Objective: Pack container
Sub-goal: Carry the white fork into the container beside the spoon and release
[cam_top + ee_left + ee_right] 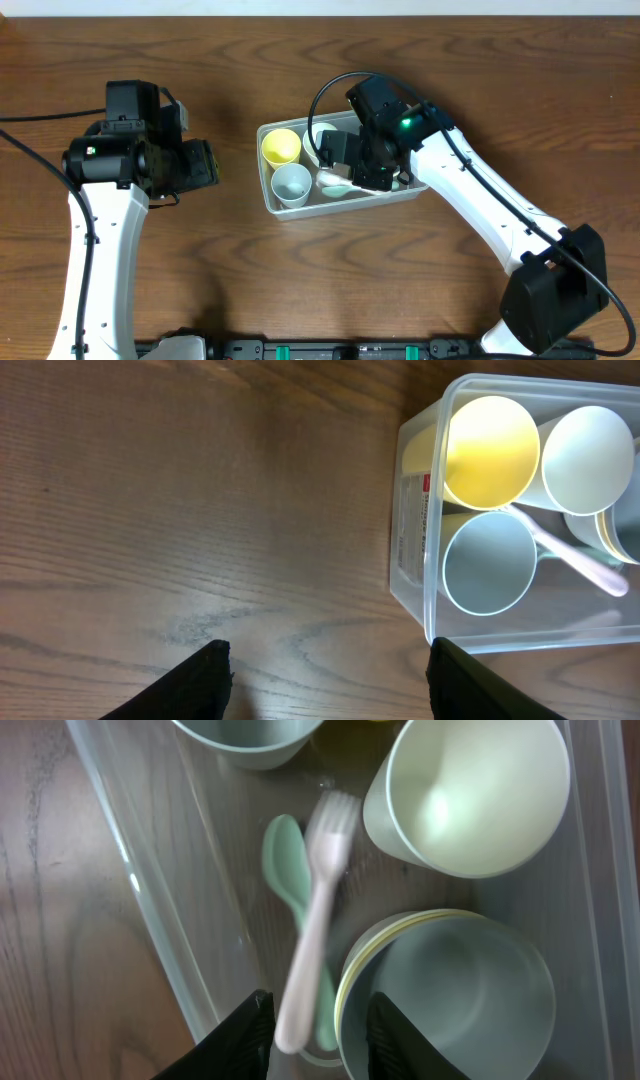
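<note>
directly over container point(150, 910), right gripper point(318, 1025)

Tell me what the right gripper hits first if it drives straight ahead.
Probably the fork, its handle lying between the fingers of the right gripper; the stacked bowls sit just beside it. Depth is unclear.
</note>
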You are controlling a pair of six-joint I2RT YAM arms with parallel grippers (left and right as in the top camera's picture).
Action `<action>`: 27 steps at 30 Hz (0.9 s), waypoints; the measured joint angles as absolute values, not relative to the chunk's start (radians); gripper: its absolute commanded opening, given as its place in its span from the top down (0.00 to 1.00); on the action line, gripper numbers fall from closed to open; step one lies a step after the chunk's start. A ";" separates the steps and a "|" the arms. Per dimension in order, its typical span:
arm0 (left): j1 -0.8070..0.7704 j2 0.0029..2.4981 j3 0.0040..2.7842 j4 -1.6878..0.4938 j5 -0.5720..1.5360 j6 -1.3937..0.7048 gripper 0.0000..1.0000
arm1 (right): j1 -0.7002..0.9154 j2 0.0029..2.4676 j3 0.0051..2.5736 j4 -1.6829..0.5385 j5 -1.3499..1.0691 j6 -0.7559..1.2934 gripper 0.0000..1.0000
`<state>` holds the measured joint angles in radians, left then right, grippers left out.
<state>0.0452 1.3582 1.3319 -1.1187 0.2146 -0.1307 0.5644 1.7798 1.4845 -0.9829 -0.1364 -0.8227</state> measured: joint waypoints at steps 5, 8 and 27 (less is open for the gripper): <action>0.045 1.358 1.332 -1.119 0.215 -0.131 0.36 | 0.537 1.780 1.485 -0.974 -0.106 -0.745 0.89; 0.045 1.358 1.332 -1.119 0.215 -0.131 0.36 | 0.491 1.780 1.485 -0.976 -0.085 -0.666 0.95; 0.045 1.358 1.332 -1.119 0.215 -0.131 0.36 | 0.369 1.780 1.387 -1.121 -0.056 -0.284 0.99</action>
<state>0.0452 1.3582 1.3319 -1.1187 0.2150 -0.1307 0.3691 1.7798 1.3869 -1.1213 -0.0563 -0.2836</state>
